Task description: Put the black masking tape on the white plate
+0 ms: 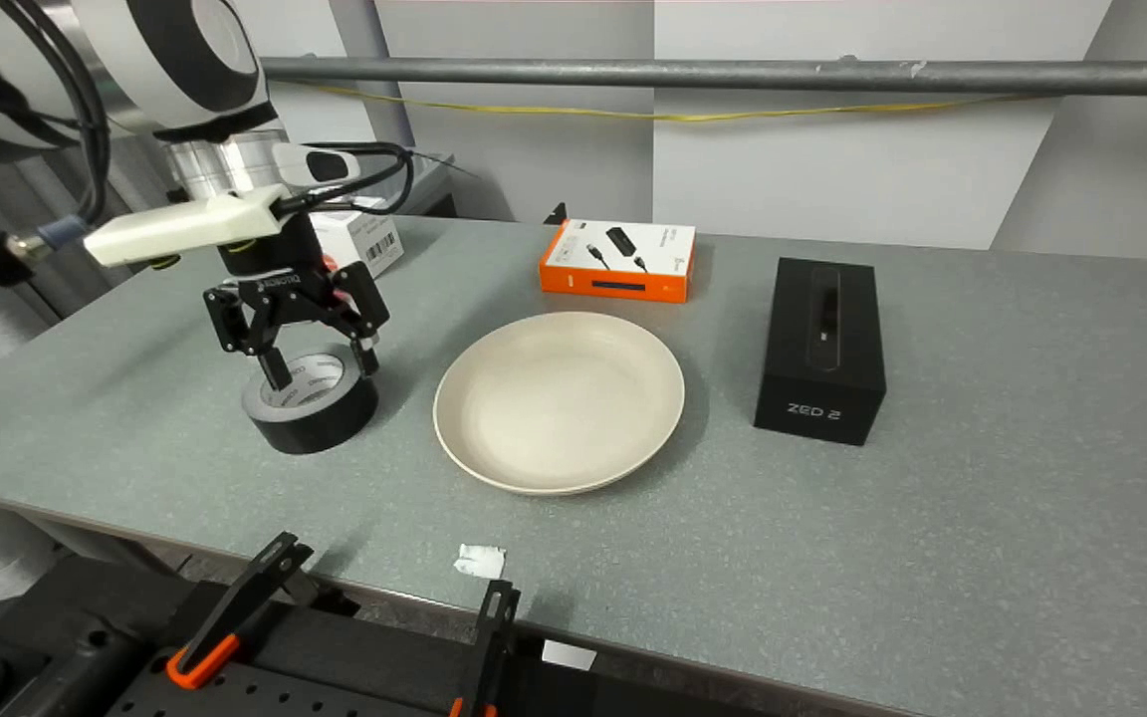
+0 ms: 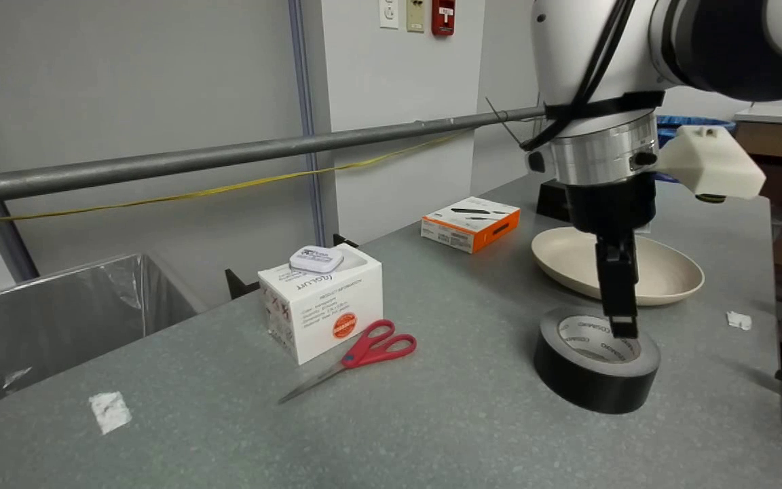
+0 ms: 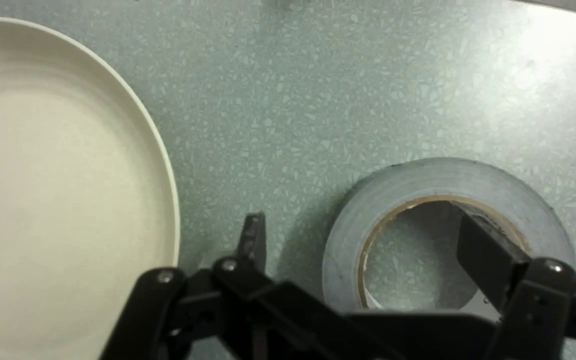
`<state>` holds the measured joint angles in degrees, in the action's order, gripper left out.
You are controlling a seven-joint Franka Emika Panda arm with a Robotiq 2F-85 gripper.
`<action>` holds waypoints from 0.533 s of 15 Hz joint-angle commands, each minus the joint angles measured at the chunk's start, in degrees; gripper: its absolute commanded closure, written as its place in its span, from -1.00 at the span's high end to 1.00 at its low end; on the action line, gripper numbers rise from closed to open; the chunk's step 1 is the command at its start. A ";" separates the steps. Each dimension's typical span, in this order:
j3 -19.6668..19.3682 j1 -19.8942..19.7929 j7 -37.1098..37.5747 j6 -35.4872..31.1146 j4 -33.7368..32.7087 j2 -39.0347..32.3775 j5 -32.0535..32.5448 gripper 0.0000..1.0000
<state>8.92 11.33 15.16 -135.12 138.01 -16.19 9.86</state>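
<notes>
We see the gripper [image 1: 324, 376] at the black masking tape [image 1: 313, 426], its two fingers spread apart. The tape lies flat on the grey table [image 1: 982, 518], near the white plate [image 1: 559, 403] but apart from it. In the wrist view, one finger lines up with the tape's hole; the other is outside its rim, on the side toward the plate.

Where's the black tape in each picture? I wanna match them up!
In an exterior view: the black tape, left side, about halfway down.
In an exterior view: the black tape, lower right.
Wrist view: the black tape, lower right, partly hidden by the gripper.
Shared landmark: the white plate, in all three.
</notes>
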 commanded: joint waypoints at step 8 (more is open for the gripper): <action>-4.23 1.01 0.11 -5.59 -7.20 -10.60 -0.22 -0.49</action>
<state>5.70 11.79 15.53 -139.05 133.50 -24.15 10.20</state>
